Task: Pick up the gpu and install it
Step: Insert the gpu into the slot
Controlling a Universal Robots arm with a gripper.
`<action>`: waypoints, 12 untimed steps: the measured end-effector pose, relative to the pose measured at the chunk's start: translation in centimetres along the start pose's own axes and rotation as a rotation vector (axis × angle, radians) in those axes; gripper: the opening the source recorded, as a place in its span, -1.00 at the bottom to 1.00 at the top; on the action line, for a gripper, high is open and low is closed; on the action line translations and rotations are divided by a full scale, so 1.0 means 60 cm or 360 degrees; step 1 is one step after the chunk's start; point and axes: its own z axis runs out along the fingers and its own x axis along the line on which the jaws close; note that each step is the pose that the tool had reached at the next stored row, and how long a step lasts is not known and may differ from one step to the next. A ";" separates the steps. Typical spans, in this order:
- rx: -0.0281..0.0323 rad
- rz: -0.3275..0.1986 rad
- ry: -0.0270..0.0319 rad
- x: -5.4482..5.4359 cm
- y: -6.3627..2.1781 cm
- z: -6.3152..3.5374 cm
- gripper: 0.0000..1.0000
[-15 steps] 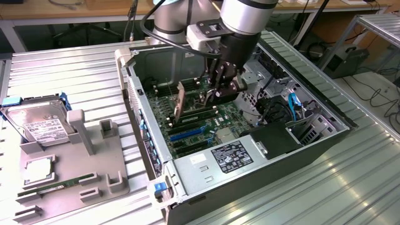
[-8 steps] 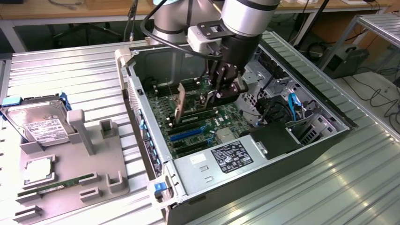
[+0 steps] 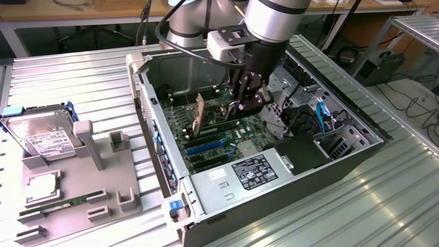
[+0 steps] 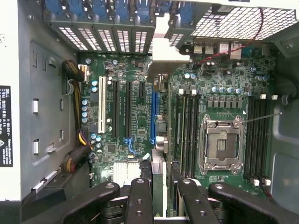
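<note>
Claw [image 3: 248,101] inside the open computer case [image 3: 357,154]: you have it clamped on the gpu [image 3: 198,117], which stands on edge over the motherboard [image 4: 224,93], stretching from the fingers [image 4: 140,200] toward the exterior view's left, at the expansion slots [image 4: 127,109].

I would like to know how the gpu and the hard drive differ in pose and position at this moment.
The gpu stands on edge inside the open computer case, above the motherboard; the hard drive stands upright outside the case, at the exterior view's left. The gpu is a thin card; the hard drive is a thicker silver block in a blue frame. Both are computer parts.
</note>
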 end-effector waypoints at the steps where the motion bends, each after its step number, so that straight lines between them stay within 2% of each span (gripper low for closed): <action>1: 0.00000 0.0000 0.00000 0.001 0.000 0.000 -0.47; 12: -0.00001 0.0000 0.00001 0.011 0.000 0.001 -0.47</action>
